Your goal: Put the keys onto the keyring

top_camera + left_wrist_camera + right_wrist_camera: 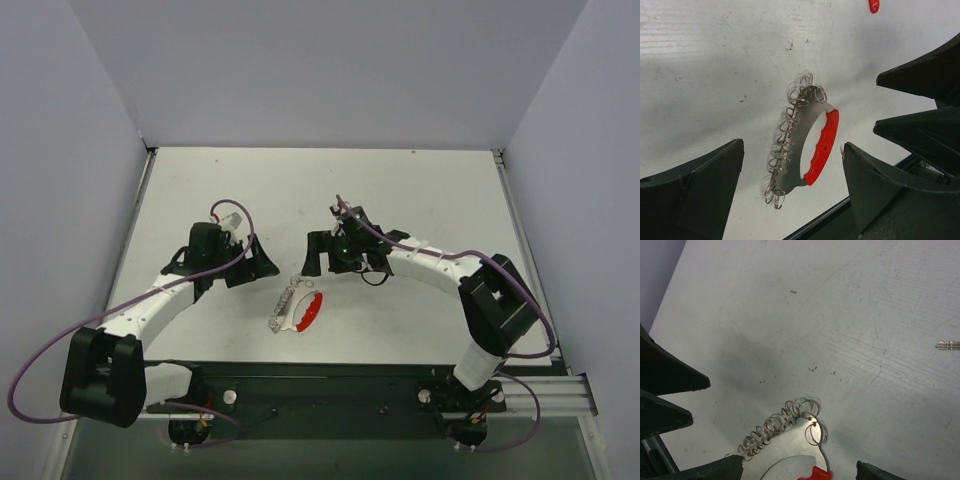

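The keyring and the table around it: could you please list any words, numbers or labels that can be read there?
None: no legible text in any view.
The keyring shows only a plain red arc and bare metal with small wire rings.
The key and the table carry no markings.

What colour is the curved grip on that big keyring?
The keyring has a bright red grip; the left wrist view shows it best.
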Motion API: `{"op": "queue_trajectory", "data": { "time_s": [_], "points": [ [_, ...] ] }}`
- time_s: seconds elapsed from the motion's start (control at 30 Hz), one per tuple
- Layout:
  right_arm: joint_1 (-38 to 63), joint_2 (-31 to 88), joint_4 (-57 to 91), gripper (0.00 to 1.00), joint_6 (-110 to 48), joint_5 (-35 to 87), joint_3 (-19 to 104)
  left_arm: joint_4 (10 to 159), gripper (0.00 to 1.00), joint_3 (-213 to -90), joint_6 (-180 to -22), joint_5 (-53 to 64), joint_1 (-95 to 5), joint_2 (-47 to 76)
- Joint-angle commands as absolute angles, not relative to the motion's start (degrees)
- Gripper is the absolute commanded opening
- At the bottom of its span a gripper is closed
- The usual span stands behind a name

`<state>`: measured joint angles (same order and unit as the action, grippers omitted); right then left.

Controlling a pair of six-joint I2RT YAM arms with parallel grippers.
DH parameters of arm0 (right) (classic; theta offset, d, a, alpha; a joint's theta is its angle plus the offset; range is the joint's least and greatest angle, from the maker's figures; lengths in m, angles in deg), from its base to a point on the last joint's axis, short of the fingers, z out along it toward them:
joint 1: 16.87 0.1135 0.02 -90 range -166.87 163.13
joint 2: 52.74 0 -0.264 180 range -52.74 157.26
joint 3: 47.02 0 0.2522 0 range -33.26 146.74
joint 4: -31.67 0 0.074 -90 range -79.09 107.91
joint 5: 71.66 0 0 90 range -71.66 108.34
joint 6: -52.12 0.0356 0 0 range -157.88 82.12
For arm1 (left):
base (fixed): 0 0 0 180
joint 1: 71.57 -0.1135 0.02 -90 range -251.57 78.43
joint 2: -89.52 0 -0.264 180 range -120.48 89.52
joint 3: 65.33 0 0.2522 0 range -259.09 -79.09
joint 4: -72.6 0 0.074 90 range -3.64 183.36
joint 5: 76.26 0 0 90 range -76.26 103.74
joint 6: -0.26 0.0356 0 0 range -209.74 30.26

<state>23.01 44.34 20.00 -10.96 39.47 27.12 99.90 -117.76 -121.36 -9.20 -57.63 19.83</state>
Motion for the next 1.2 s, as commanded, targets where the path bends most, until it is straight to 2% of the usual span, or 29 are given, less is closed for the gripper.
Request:
{"op": "queue_trajectory", "data": {
  "time_s": [0.0,0.13,0.17,0.3,0.43,0.57,0.73,1.17],
  "points": [
    [23.5,42.8,28.2,0.94,-7.2,41.5,24.7,88.8,0.89,-115.7,-124.1,-13.9,-57.2,18.0],
    [24.4,44.8,32.4,0.84,-4.7,43.3,23.9,87.2,0.88,-115.6,-123.8,-15.5,-57.2,16.9],
    [25.1,46.1,32.5,0.77,-4.6,43.7,24.4,87.2,0.88,-115.8,-123.6,-15.0,-57.3,16.7],
    [26.7,48.9,32.1,0.63,-3.5,43.5,26.7,87.8,0.88,-115.7,-123.0,-14.0,-57.3,16.6],
    [28.9,50.5,29.0,0.6,-4.6,39.4,29.1,89.2,0.88,-116.3,-122.4,-13.2,-57.3,16.1],
    [30.2,52.8,28.0,0.5,-4.8,37.2,30.9,90.1,0.88,-116.6,-122.1,-12.5,-57.6,17.0],
    [31.2,53.7,26.6,0.43,-5.5,35.4,32.4,92.2,0.88,-117.2,-121.1,-11.3,-57.8,18.9],
    [32.2,56.8,21.3,0.34,-6.9,29.7,36.5,93.7,0.88,-116.9,-120.4,-11.4,-58.0,21.0]
  ]
}}
